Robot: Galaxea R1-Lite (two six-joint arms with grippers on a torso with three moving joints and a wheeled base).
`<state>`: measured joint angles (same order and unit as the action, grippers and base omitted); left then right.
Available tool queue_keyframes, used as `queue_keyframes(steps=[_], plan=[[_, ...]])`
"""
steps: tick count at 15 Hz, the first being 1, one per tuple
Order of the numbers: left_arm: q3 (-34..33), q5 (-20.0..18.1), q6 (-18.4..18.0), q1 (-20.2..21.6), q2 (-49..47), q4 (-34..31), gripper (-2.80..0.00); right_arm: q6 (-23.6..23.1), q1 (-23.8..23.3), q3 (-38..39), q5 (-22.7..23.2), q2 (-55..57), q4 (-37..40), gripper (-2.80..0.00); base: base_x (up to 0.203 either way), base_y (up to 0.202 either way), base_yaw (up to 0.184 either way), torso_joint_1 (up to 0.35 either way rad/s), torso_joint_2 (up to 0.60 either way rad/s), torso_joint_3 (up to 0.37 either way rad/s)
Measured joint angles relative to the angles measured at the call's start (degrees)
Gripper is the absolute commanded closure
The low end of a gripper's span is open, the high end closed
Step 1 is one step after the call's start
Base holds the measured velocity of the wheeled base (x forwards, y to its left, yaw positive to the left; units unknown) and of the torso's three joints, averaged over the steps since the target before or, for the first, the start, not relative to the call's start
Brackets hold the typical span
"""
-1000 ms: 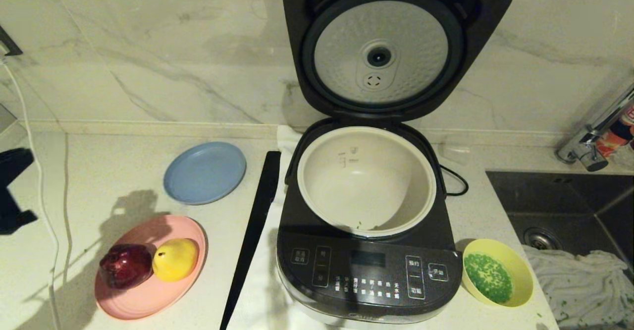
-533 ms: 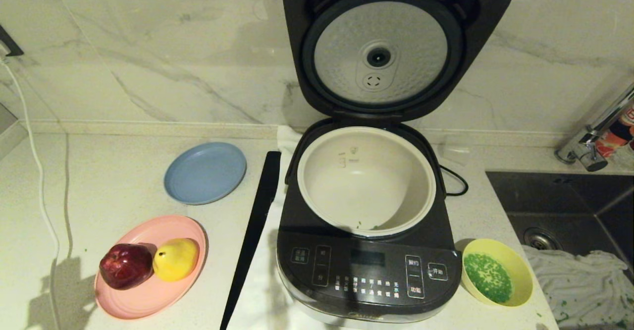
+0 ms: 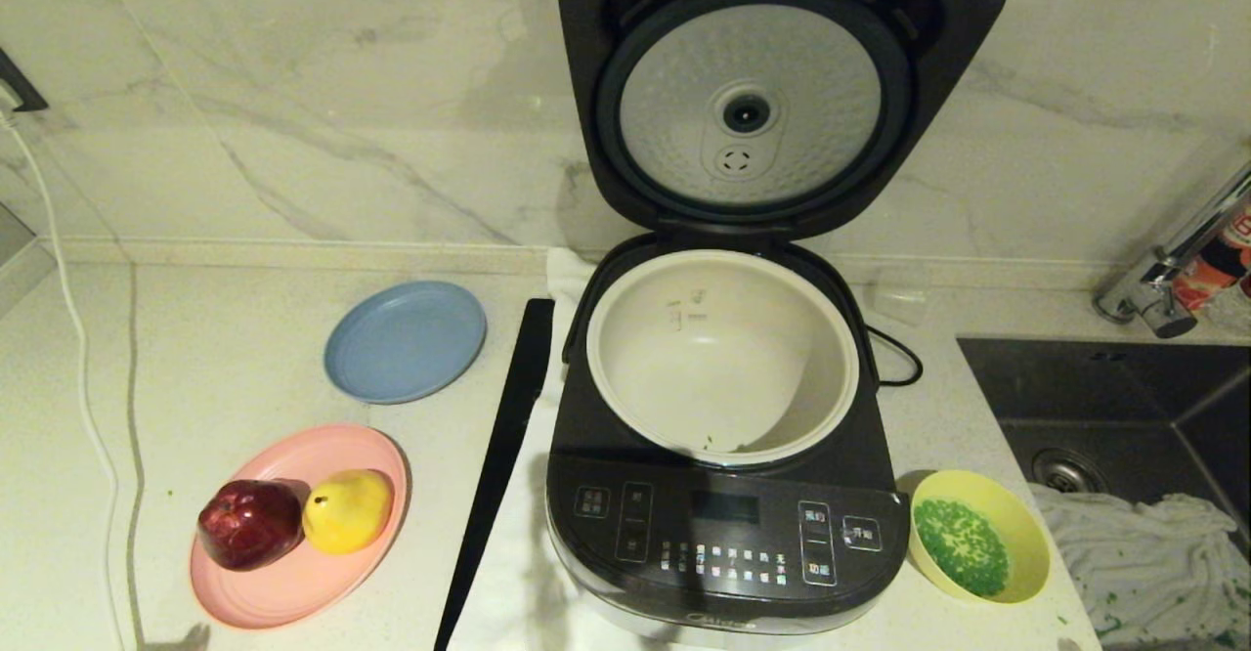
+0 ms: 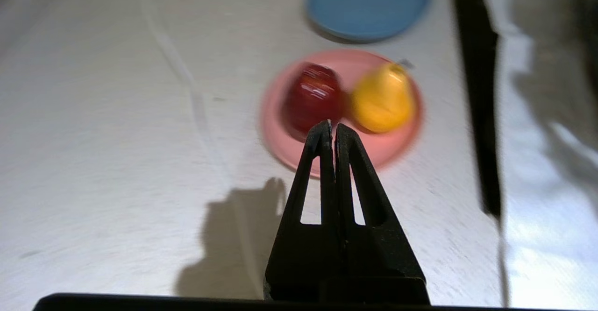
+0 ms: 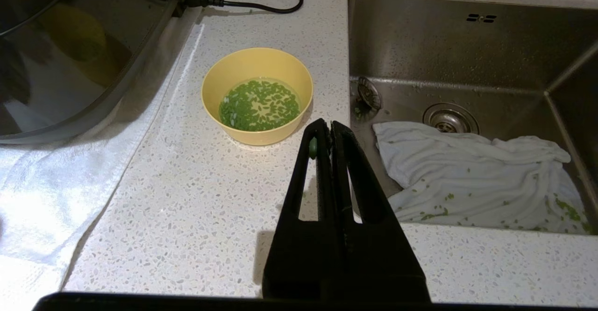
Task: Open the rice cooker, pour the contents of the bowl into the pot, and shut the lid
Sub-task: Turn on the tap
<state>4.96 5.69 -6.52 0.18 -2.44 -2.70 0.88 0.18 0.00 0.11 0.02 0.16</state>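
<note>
Lid [image 3: 753,108] up, pot [image 3: 723,358] bare but for a few green bits, bowl [image 5: 257,95] w/ its green contents [image 5: 259,104] sits full on the desk [image 5: 196,199]: opening done, pour + close left. Right tool [image 5: 325,131] hovers pinched shut, empty bar what looks like a green fleck at the tips, bowl just ahead of it, beside the rice cooker [image 3: 723,534]. Left tool [image 4: 331,131] also shut, empty, poised above the desk w/ pink plate [image 4: 392,147] ahead.

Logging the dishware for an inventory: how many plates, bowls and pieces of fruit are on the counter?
Plates: 2, blue plate and pink plate
Bowls: 1, yellow bowl
Fruit: 2, red apple and yellow pear
Total: 5
</note>
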Motion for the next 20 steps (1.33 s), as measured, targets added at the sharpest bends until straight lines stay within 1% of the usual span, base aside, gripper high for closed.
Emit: queue_keyframes(steps=[1,2,3,6,20], plan=[[-2.0,-2.6,0.4,0.0,0.9,2.4,0.0,0.0,0.0,0.0,0.0,0.0,0.0,0.0,0.0,0.0,0.0,0.0,0.0,0.0],[-3.5,-5.3,0.5,0.0,1.6,3.4,0.0,0.0,0.0,0.0,0.0,0.0,0.0,0.0,0.0,0.0,0.0,0.0,0.0,0.0],[-4.2,-6.6,0.5,0.0,2.0,2.7,0.0,0.0,0.0,0.0,0.0,0.0,0.0,0.0,0.0,0.0,0.0,0.0,0.0,0.0],[-4.9,-7.1,0.6,-0.1,2.4,2.5,0.0,0.0,0.0,0.0,0.0,0.0,0.0,0.0,0.0,0.0,0.0,0.0,0.0,0.0],[-5.0,-6.9,1.0,-0.1,2.5,2.7,0.0,0.0,-0.1,0.0,0.0,0.0,-0.1,0.0,0.0,0.0,0.0,0.0,0.0,0.0]])
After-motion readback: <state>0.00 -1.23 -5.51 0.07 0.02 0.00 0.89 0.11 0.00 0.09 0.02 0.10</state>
